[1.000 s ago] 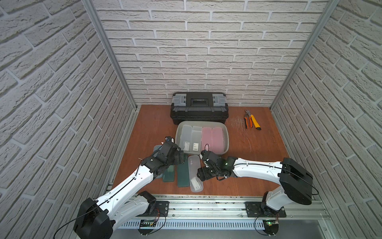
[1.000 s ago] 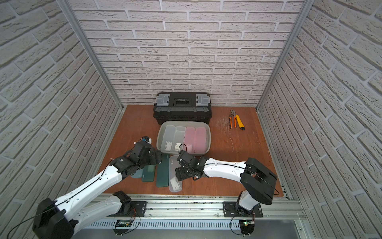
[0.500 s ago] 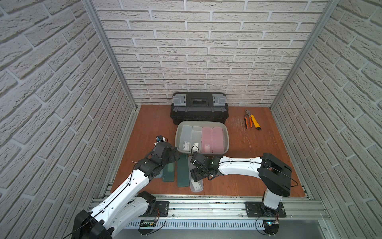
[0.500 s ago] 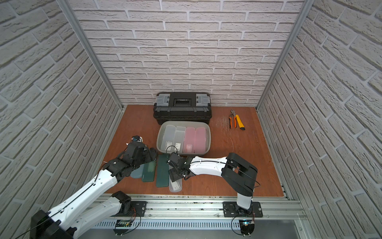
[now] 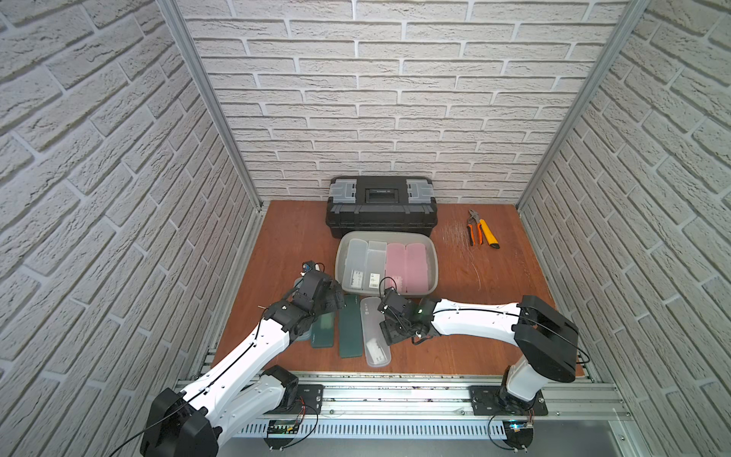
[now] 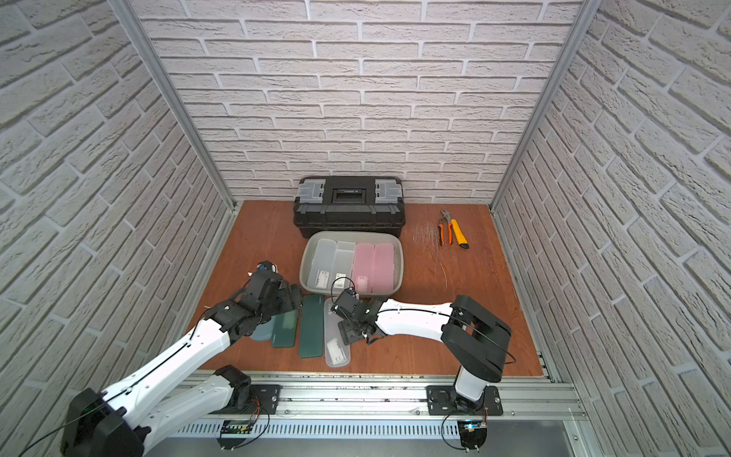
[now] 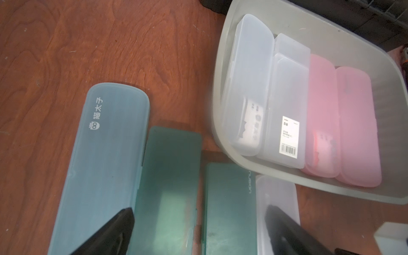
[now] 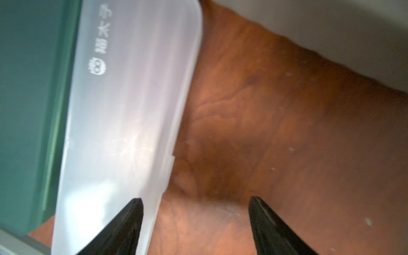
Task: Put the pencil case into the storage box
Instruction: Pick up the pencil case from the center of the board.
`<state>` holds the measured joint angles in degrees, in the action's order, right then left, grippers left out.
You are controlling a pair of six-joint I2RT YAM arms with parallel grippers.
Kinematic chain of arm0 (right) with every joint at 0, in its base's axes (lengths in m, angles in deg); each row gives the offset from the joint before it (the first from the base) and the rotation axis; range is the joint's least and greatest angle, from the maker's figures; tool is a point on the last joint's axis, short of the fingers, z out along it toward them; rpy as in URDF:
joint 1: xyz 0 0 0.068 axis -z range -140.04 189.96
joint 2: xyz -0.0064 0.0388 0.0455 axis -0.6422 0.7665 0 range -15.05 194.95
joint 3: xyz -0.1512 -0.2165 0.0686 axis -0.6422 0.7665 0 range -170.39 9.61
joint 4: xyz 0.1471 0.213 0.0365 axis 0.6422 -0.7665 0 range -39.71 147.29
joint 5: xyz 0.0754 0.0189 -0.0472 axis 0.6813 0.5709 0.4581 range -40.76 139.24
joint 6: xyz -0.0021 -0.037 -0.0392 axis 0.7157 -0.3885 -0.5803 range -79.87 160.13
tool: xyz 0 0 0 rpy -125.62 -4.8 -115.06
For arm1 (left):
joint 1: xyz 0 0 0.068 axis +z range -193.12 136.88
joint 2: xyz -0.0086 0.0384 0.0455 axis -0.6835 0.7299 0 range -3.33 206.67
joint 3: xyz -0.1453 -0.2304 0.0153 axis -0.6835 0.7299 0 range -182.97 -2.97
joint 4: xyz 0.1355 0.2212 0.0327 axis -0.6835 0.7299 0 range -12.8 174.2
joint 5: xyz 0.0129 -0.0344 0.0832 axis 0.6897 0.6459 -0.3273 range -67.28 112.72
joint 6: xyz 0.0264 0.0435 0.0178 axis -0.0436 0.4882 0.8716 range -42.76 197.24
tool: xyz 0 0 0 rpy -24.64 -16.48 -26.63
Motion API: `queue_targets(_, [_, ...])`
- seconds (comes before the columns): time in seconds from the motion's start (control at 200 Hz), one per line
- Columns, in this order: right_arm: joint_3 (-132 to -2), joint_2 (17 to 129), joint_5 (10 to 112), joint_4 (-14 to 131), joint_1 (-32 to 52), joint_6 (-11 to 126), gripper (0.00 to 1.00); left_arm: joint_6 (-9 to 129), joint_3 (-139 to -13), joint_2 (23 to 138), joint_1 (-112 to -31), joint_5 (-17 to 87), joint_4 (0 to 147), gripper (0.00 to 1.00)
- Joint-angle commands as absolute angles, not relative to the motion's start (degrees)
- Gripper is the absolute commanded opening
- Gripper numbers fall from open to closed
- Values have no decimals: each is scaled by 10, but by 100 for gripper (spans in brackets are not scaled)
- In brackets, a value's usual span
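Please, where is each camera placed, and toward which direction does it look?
Top views: high over the front rail, looking down toward the back wall; left arm and right arm show.
Left wrist: above the table, facing the storage box; left gripper fingers, open.
Right wrist: low, looking along the clear pencil case; right gripper fingers, open.
Shared: every view shows the clear pencil case.

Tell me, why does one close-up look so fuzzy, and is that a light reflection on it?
Right wrist view: soft throughout, with a white glare patch on the clear pencil case. Left wrist view: sharper, print on the blue pencil case legible, though the near black fingertips blur. Both top views: crisp, evenly lit, with brick walls stretched toward the frame edges.
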<state>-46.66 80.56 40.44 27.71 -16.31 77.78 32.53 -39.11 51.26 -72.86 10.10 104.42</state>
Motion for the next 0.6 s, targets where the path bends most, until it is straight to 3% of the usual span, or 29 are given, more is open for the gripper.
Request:
queue_targets(0.0, [-462,775,390,236,-160,766,80,324,-398,501,-727,102,1029,98])
queue_targets(0.165, [-468,767,451,287,-188,806,83,325,-393,483,-727,89,1041,98])
queue_targets(0.595, [-571,872,442,239,-245,831,84,340,-393,452,-724,84,1064,98])
